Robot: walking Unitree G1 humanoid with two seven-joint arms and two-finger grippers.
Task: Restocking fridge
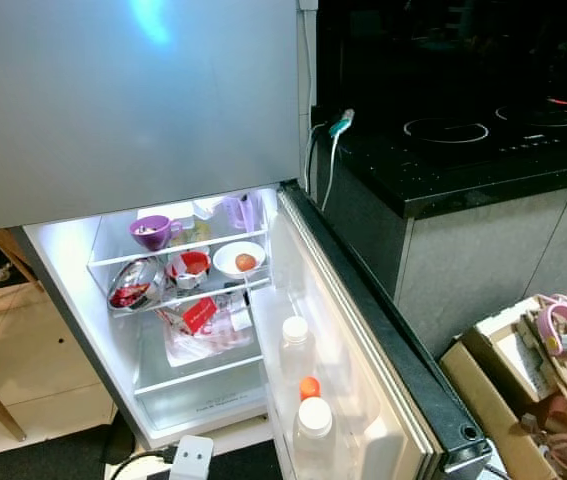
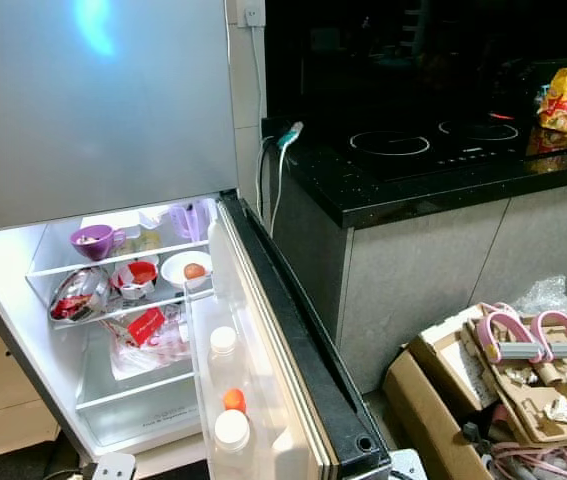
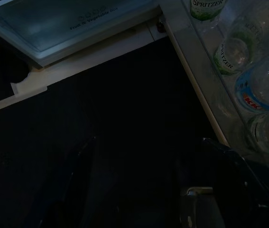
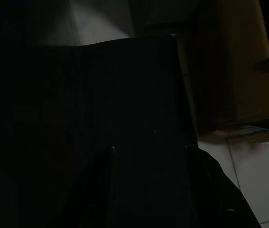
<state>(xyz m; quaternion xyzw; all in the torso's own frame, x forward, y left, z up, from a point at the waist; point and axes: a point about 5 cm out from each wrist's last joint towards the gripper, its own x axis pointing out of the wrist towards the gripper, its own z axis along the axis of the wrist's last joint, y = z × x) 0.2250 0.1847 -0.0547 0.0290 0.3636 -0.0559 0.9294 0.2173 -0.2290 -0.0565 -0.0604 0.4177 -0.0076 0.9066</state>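
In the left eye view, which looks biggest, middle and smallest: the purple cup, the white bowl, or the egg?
1. The white bowl and the purple cup look about alike; too close to rank.
2. The egg sitting in the bowl looks clearly smallest.

The open fridge (image 1: 178,300) and black hob (image 2: 423,140) are viewed downward from head height by both eye views. Door bottles (image 3: 231,54) and dark floor are viewed closely from the left wrist. The right wrist view is aimed low and is mostly dark.
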